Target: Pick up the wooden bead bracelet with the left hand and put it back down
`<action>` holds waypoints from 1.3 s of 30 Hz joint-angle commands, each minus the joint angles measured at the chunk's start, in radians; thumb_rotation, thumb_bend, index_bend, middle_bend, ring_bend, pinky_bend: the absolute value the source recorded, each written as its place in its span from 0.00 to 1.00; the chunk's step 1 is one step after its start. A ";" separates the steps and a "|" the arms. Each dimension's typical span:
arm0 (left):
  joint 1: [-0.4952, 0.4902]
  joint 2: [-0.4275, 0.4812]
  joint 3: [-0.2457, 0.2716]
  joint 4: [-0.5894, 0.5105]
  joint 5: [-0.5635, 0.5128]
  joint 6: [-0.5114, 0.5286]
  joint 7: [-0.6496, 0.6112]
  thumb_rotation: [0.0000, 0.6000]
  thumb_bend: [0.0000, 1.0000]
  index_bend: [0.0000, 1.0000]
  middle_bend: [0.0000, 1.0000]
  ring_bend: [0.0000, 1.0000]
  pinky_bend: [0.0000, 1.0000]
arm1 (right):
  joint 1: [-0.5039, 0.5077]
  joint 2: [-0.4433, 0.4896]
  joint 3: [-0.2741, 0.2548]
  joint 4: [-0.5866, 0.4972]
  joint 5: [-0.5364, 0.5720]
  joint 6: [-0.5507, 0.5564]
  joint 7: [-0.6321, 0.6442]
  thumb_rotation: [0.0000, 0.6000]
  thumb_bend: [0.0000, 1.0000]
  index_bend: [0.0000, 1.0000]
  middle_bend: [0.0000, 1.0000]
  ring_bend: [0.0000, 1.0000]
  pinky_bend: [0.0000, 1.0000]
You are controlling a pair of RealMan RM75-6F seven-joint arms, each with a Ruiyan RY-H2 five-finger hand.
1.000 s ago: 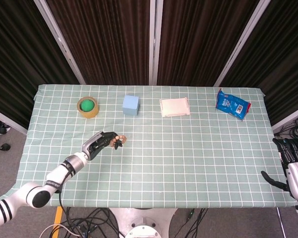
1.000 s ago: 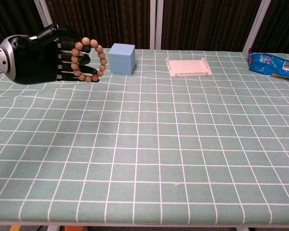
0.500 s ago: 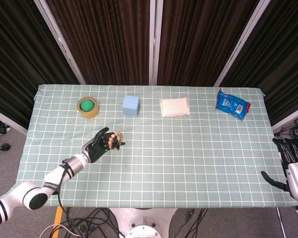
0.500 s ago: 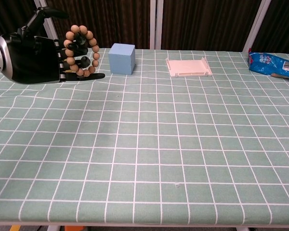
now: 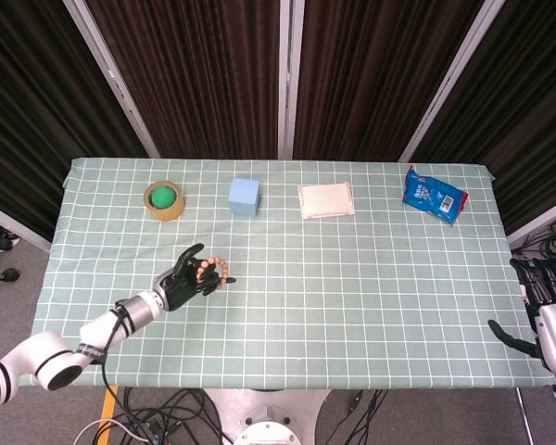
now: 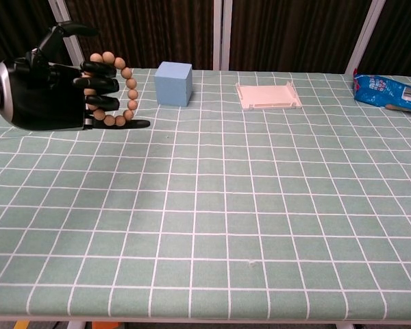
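The left hand (image 6: pixel 51 89) was nearly closed, the wooden bead bracelet (image 6: pixel 113 89) looped over its fingers (image 6: pixel 99 84) above the bench (image 6: pixel 226 205).

both views are bright and evenly lit from above, sharp across the whole desk (image 5: pixel 352 278). shadows are faint and soft, and the dark curtains (image 5: pixel 204 74) behind stay dim without glare.

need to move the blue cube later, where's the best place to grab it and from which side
Grip the blue cube across its two flat side faces, coming down from above. It sits squarely on the table with its top bare and open cloth between it and both the tape roll and the pale tray, so fingers likely fit on either side.
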 commanded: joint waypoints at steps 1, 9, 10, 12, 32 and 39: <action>-0.059 0.033 0.053 0.013 -0.014 -0.032 -0.026 0.17 0.31 0.80 0.89 0.78 0.20 | 0.000 -0.001 0.001 0.002 0.001 0.001 0.002 1.00 0.11 0.06 0.14 0.00 0.00; -0.087 0.017 0.123 0.056 -0.024 0.084 0.032 0.17 0.34 0.78 0.87 0.78 0.20 | 0.003 -0.002 0.002 0.002 0.001 -0.003 0.001 1.00 0.11 0.06 0.14 0.00 0.00; -0.084 0.009 0.128 0.070 -0.023 0.104 0.074 0.17 0.35 0.78 0.87 0.78 0.19 | 0.003 -0.002 0.002 0.002 0.001 -0.003 0.001 1.00 0.11 0.06 0.14 0.00 0.00; -0.073 -0.013 0.134 0.096 -0.042 0.147 0.192 0.12 0.38 0.78 0.87 0.78 0.19 | 0.004 -0.001 0.001 0.001 0.000 -0.004 -0.001 1.00 0.11 0.06 0.14 0.00 0.00; 0.007 -0.153 0.103 0.110 -0.357 0.305 0.904 0.06 0.40 0.68 0.77 0.64 0.16 | 0.010 0.026 0.022 -0.039 -0.004 0.015 -0.058 1.00 0.11 0.06 0.14 0.00 0.00; 0.004 -0.150 0.096 0.108 -0.346 0.271 0.866 0.19 0.47 0.69 0.77 0.64 0.16 | 0.012 0.022 0.022 -0.036 0.001 0.008 -0.055 1.00 0.11 0.06 0.14 0.00 0.00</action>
